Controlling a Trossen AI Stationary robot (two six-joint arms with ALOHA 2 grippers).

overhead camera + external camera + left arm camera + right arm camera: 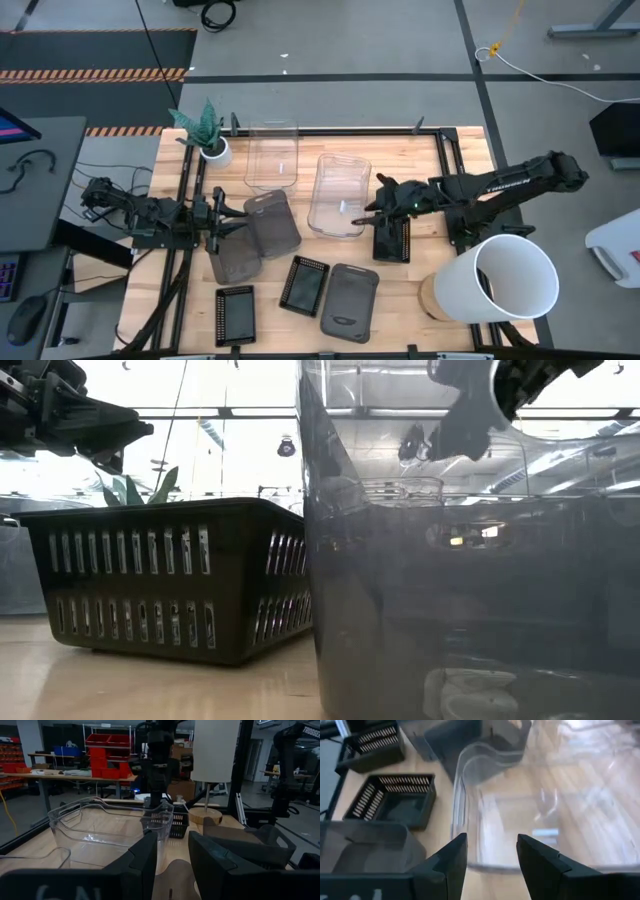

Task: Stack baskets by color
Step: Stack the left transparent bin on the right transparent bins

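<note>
Right now the left gripper hangs over the left side of the wooden table, its dark fingers parted with nothing between them, just beside two smoky dark grey shallow plastic baskets that overlap each other. The right gripper reaches in from the opposite side, fingers also apart and empty, poised at the near edge of a clear transparent rectangular basket. A second clear basket lies near it toward the far edge, beside a small potted plant. One black mesh-sided basket sits under the right arm; two more lie toward the front edge, with a third smoky grey basket between them and a large white table lamp.
</note>
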